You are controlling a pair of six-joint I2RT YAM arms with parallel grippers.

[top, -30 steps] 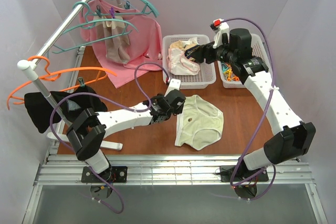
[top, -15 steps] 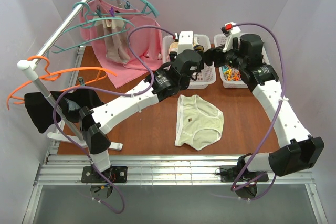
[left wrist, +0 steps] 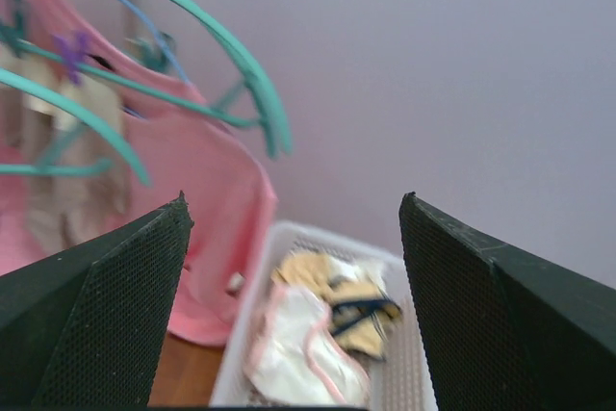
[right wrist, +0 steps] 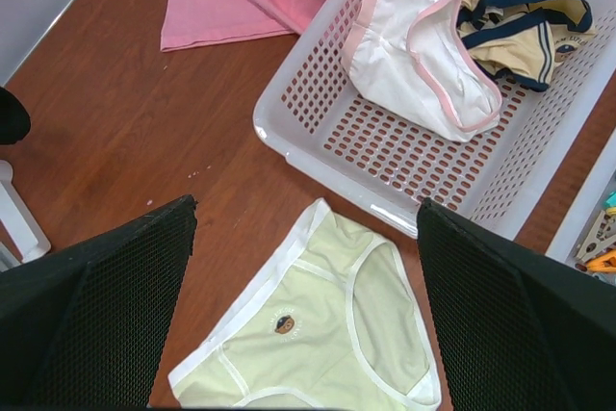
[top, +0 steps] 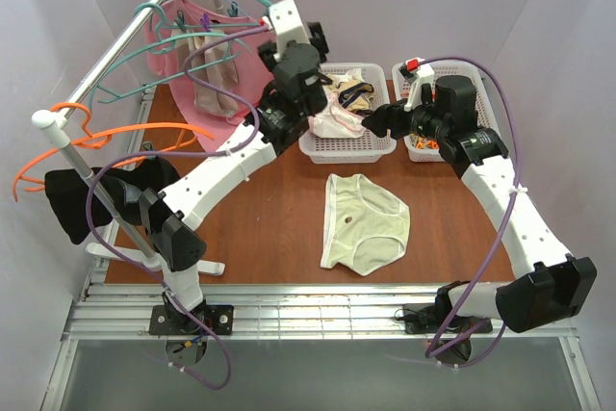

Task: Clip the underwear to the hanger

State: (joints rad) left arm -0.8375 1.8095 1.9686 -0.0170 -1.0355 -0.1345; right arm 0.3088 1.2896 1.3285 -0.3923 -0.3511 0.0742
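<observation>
Underwear [right wrist: 318, 334] lies flat below the empty, wide-open right tool [right wrist: 306, 209], well apart from the empty, wide-open left tool [left wrist: 294, 218].

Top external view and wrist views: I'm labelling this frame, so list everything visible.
underwear: 1, pale yellow, flat mid-table
teal hangers: several, teal, on far rail
orange hanger: 1, orange, rail's near end
pink garment: 1, pink, under teal hangers
black garment: 1, black, left edge
baskets: 2, white, far side
pink-and-white underwear: 1, left basket
clips: several, mixed colours, right basket
left gripper: open, black, by teal hangers
right gripper: open, black, by the baskets
</observation>
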